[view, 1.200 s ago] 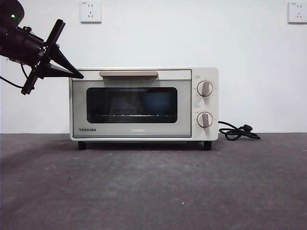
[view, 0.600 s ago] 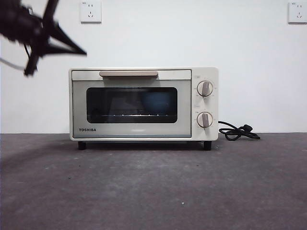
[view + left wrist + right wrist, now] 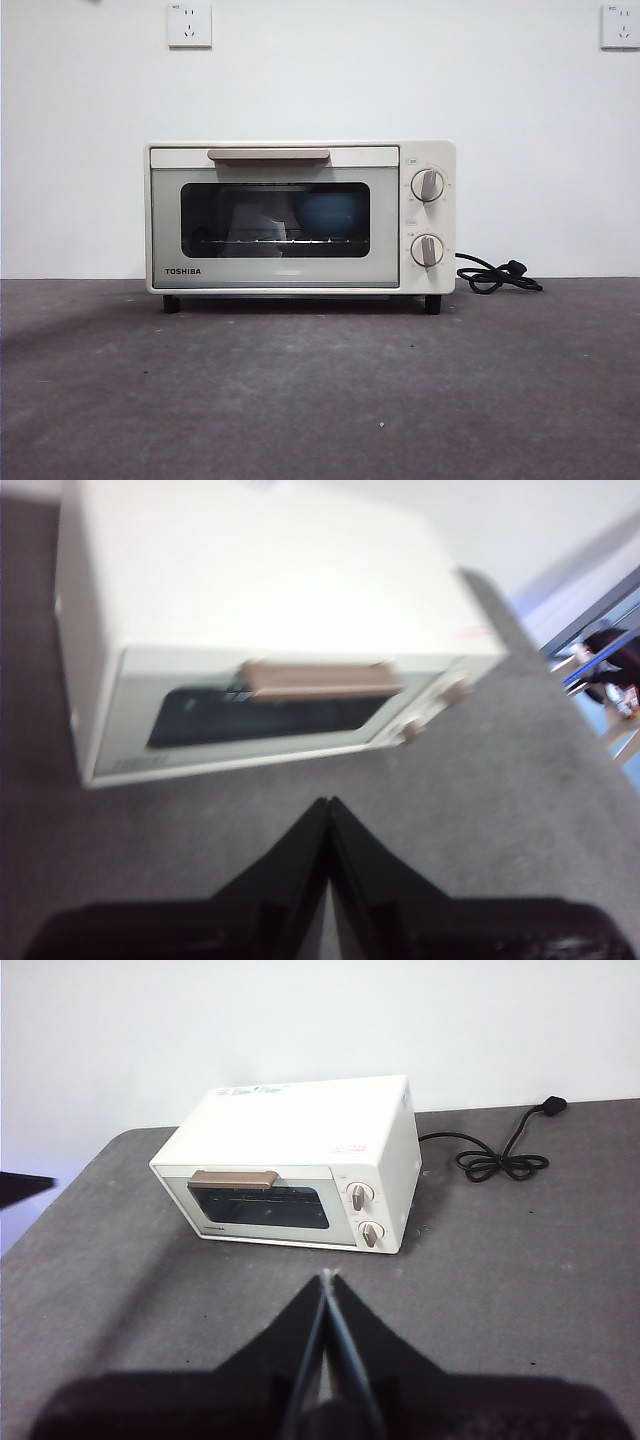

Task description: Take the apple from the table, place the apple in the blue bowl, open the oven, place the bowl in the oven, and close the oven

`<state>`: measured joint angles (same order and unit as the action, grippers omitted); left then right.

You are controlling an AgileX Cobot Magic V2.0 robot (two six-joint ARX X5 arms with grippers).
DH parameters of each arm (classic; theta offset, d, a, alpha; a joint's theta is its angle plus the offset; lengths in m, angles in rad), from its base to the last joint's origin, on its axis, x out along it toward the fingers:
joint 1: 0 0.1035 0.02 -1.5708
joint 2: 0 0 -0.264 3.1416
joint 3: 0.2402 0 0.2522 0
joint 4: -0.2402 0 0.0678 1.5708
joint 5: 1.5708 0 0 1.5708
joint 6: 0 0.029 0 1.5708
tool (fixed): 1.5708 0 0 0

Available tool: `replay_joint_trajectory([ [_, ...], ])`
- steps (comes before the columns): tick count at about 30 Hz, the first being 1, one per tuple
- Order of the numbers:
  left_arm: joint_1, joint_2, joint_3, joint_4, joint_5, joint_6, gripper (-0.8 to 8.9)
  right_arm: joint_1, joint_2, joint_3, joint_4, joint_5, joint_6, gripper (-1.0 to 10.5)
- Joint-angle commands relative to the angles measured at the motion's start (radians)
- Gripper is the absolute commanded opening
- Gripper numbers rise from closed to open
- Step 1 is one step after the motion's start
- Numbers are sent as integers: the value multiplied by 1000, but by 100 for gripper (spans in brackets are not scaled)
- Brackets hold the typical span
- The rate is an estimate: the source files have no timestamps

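The cream-white oven (image 3: 300, 215) stands on the dark grey table (image 3: 320, 390) with its glass door shut and the beige handle (image 3: 268, 154) at the top. Behind the glass the blue bowl (image 3: 327, 216) sits on the rack. The apple is hidden from view. My left gripper (image 3: 328, 805) is shut and empty, hovering above the table in front of the oven (image 3: 270, 650). My right gripper (image 3: 326, 1278) is shut and empty too, held well back from the oven (image 3: 300, 1160). Neither arm shows in the front view.
A black power cord (image 3: 497, 274) lies coiled on the table to the right of the oven, also seen as the cord (image 3: 495, 1155) in the right wrist view. Two wall sockets (image 3: 189, 24) sit high on the white wall.
The dark arm at the upper left of the front view rose and left the picture. The oven and bowl have not moved.
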<state>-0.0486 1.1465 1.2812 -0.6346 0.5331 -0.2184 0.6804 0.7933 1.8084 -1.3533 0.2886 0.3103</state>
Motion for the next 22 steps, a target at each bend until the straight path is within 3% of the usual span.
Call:
replay_joint_trajectory([
  [1,-4,-71,2,8,-2,21,-3,1,-4,-7,-23,4,4,0],
  [5,-4,-140,2,6,-3,46,-3,1,-4,-7,-23,4,4,0],
  [9,-2,-165,2,9,-6,254,-3,1,-4,-7,-23,4,4,0],
  [13,-3,-204,-50,9,-23,542,-3,1,-4,-7,-23,4,4,0],
  [14,-4,-230,-85,37,-5,575,-3,1,-4,-7,-23,4,4,0],
  [18,-3,-416,-339,238,69,564,-3,1,-4,-6,-23,4,4,0],
  [20,3,-519,-480,332,40,528,-3,1,-2,-7,-23,4,4,0],
  [22,8,-616,-608,396,-56,501,-3,1,1,-7,-23,5,4,0],
])
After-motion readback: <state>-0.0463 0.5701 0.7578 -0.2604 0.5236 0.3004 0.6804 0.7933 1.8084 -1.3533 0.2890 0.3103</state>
